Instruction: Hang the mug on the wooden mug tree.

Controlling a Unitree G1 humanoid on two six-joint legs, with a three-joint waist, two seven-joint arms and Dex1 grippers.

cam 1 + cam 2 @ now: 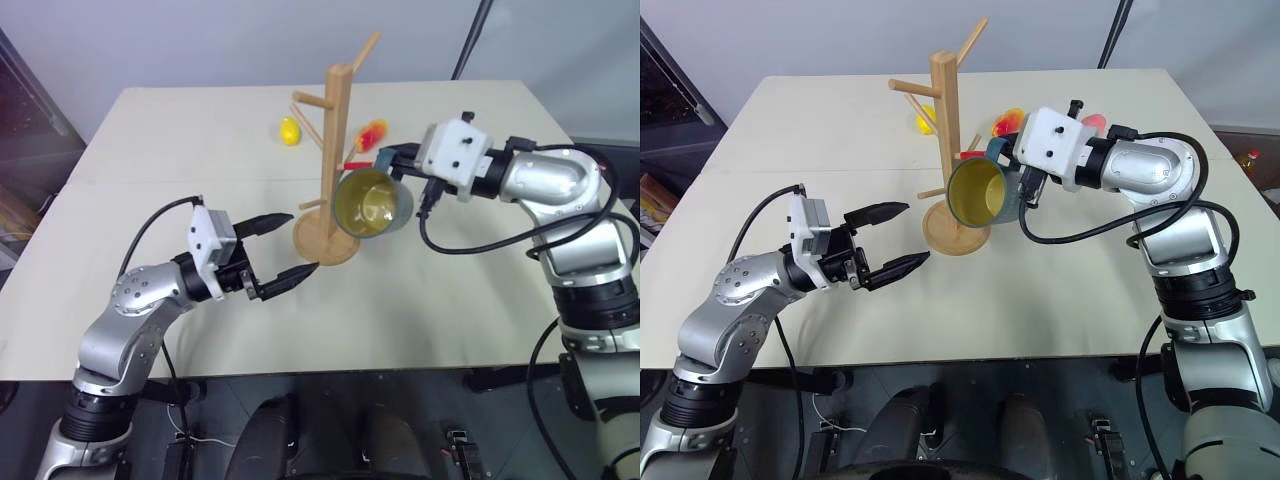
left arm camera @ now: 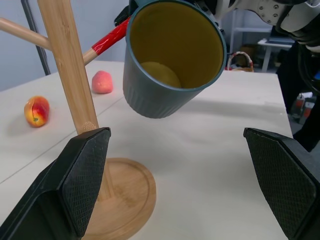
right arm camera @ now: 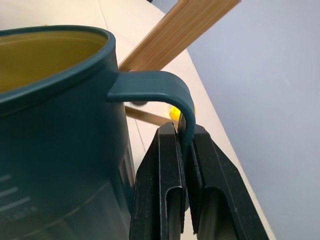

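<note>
Beside the post: mug [image 1: 373,203] tipped sideways, mouth toward robot
Right claw [image 3: 183,150]: clamped on mug handle
Left claw [image 1: 287,245]: apart, idle
Nearest target: mug tree [image 1: 336,150] peg, just left of handle

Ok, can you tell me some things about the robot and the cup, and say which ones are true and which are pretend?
1. The right pincer holds the mug by its handle. True.
2. The mug stands on the table. False: it is held up in the air beside the wooden mug tree, tipped so its yellow inside faces us.
3. The left pincer is open and holds nothing. True.
4. The mug already hangs on a peg. False: its handle is between the right pincer's fingers, not over a peg.
5. A yellow fruit lies on the table behind the tree. True.
</note>
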